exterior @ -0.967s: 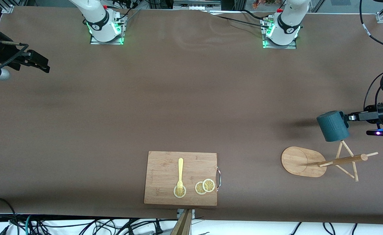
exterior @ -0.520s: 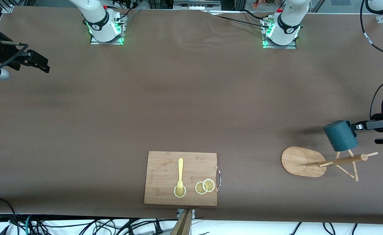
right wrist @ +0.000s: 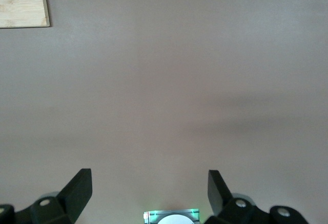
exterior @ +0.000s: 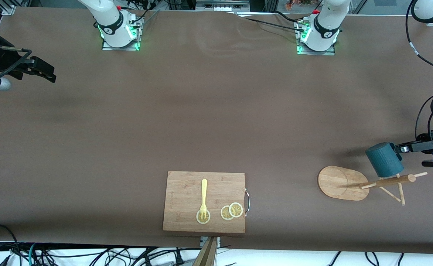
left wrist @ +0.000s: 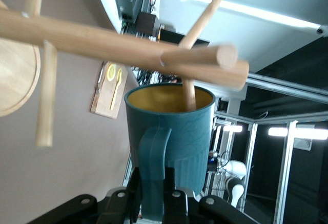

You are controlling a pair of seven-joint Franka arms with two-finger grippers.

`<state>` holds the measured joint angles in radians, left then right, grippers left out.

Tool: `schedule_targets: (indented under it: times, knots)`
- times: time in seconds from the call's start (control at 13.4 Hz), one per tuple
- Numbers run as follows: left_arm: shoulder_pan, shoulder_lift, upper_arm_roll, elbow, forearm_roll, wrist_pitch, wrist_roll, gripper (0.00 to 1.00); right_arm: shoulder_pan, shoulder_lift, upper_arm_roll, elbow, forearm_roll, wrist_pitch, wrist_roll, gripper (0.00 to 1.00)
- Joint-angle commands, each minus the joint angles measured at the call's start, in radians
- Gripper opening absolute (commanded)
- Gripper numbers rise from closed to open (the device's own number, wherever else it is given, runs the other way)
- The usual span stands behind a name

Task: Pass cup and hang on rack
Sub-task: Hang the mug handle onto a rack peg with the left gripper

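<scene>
The dark teal cup (exterior: 383,159) is held on its side in my left gripper (exterior: 401,148), which is shut on its handle, over the bamboo rack's (exterior: 340,183) pegs near the left arm's end of the table. In the left wrist view the fingers (left wrist: 134,183) clamp the handle (left wrist: 154,157), and one thin peg (left wrist: 188,92) reaches into the cup's (left wrist: 189,137) yellowish mouth, just under the central post (left wrist: 118,44). My right gripper (exterior: 48,72) waits open and empty at the right arm's end; it also shows in the right wrist view (right wrist: 148,188) over bare table.
A wooden cutting board (exterior: 204,201) with a yellow fork (exterior: 203,197) and lemon slices (exterior: 232,211) lies near the front edge at mid-table. The rack's oval base (left wrist: 18,75) and other pegs (exterior: 400,192) sit close below the cup.
My left gripper has brought the cup down and closer to the rack; the cup now overlaps the upper peg. The right arm has not moved.
</scene>
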<state>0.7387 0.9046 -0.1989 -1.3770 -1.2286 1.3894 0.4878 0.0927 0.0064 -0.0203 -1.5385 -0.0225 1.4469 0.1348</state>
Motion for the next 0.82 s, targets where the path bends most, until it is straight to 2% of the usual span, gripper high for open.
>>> schedule_targets:
  times: [0.0,0.07,0.15,0.22,0.3,0.59,0.74]
  knots:
    - [-0.001,0.066,-0.001,0.072,-0.038,-0.006,0.029,0.0,0.001,0.003,0.0,0.015,-0.011,-0.01,0.002,1.0]
    - [-0.001,0.066,-0.001,0.072,-0.037,-0.006,0.032,0.0,0.001,0.003,0.0,0.015,-0.011,-0.01,0.002,1.0]
    - [-0.002,0.068,-0.001,0.072,-0.037,-0.006,0.034,0.24,0.001,0.003,0.0,0.015,-0.011,-0.01,0.002,1.0]
    - [-0.005,0.066,-0.001,0.075,-0.037,-0.006,0.032,0.76,0.001,0.003,0.0,0.015,-0.011,-0.01,0.002,1.0]
    - [-0.004,0.063,0.001,0.079,-0.031,-0.006,0.034,1.0,0.001,0.003,0.0,0.015,-0.011,-0.008,0.002,1.0]
    - [-0.001,0.053,0.007,0.157,0.069,-0.018,0.02,1.0,0.001,0.003,0.0,0.015,-0.011,-0.008,0.002,1.0]
    - [0.005,0.037,0.018,0.197,0.165,-0.085,0.014,1.0,0.001,0.003,0.0,0.015,-0.011,-0.008,0.002,1.0]
